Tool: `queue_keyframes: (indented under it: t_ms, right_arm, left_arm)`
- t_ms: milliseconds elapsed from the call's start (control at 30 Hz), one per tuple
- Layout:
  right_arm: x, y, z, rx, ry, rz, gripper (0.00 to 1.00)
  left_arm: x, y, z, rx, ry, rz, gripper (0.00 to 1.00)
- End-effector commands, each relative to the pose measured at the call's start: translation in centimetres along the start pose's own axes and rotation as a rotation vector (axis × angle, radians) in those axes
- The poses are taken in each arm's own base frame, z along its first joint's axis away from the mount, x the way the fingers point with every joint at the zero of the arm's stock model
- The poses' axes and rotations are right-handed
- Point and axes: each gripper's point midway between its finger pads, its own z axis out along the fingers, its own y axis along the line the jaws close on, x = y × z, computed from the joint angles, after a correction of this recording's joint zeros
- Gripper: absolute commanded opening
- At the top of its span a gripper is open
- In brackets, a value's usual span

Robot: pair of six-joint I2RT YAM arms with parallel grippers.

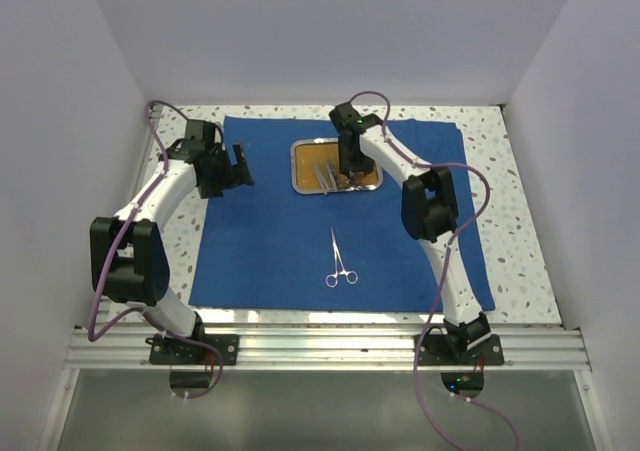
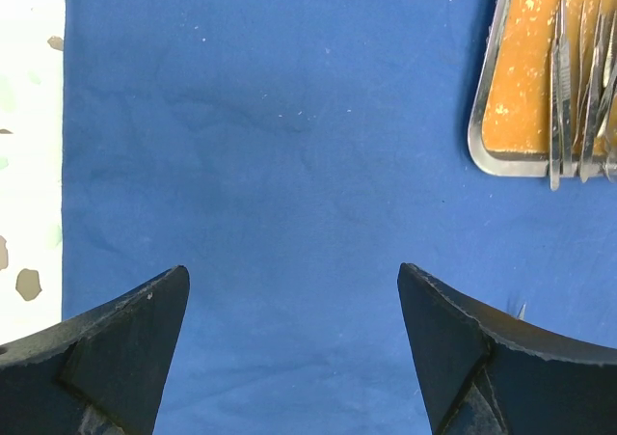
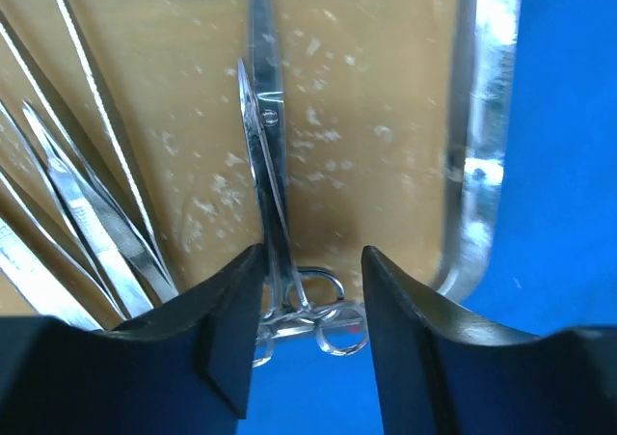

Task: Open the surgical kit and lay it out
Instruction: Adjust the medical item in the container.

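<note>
The royal-blue cloth (image 1: pixel 280 241) lies spread flat on the table. The steel tray (image 1: pixel 296 167) with an orange-brown floor sits at its far middle. One ring-handled forceps (image 1: pixel 340 261) lies alone on the cloth in front of the tray. My right gripper (image 1: pixel 349 176) is down in the tray. In the right wrist view it (image 3: pixel 313 257) is open, its fingers straddling two ring-handled instruments (image 3: pixel 308 310) whose rings hang over the tray rim (image 3: pixel 472 165). Tweezers (image 3: pixel 87 203) lie to the left. My left gripper (image 2: pixel 291 271) is open and empty above bare cloth, left of the tray (image 2: pixel 482 136).
The speckled white tabletop (image 1: pixel 510 201) shows around the cloth. White walls close in the left, back and right sides. An aluminium rail (image 1: pixel 330 346) carrying both arm bases runs along the near edge. Tweezers (image 2: pixel 559 97) poke over the tray's near rim.
</note>
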Motion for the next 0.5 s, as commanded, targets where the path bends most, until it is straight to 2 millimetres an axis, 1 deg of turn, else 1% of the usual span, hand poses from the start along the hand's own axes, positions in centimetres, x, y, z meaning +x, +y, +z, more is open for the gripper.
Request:
queue_keyframes:
  t_ms: [0, 33, 67, 167, 233, 333, 467]
  right_arm:
    - [-1.6, -1.9, -5.9, -0.006, -0.073, 0.054, 0.47]
    - [-1.0, -2.1, -5.9, -0.001, -0.058, 0.052, 0.44]
    - [-0.8, -2.1, -6.3, -0.004, -0.05, 0.053, 0.41]
    - [-0.4, -2.2, -6.9, -0.003, -0.037, 0.061, 0.38]
    - [-0.2, -1.9, -7.1, -0.011, -0.038, 0.057, 0.36]
    - [-0.3, -1.5, -7.0, -0.019, -0.041, 0.057, 0.29]
    - [0.0, -1.2, -5.9, -0.005, -0.02, 0.048, 0.27]
  left_arm:
    - [-1.1, -0.8, -0.6, 0.038, -0.053, 0.018, 0.93]
    - [-1.1, -0.8, -0.6, 0.039, -0.051, 0.018, 0.93]
    - [-1.1, -0.8, -0.4, 0.037, -0.047, 0.018, 0.93]
    - [-1.2, -0.9, -0.2, 0.042, -0.046, 0.018, 0.93]
    - [-1.3, -1.0, -0.1, 0.047, -0.043, 0.018, 0.93]
    - [-1.3, -1.1, 0.1, 0.052, -0.039, 0.018, 0.92]
    - [-1.2, -1.1, 0.0, 0.051, -0.036, 0.021, 0.93]
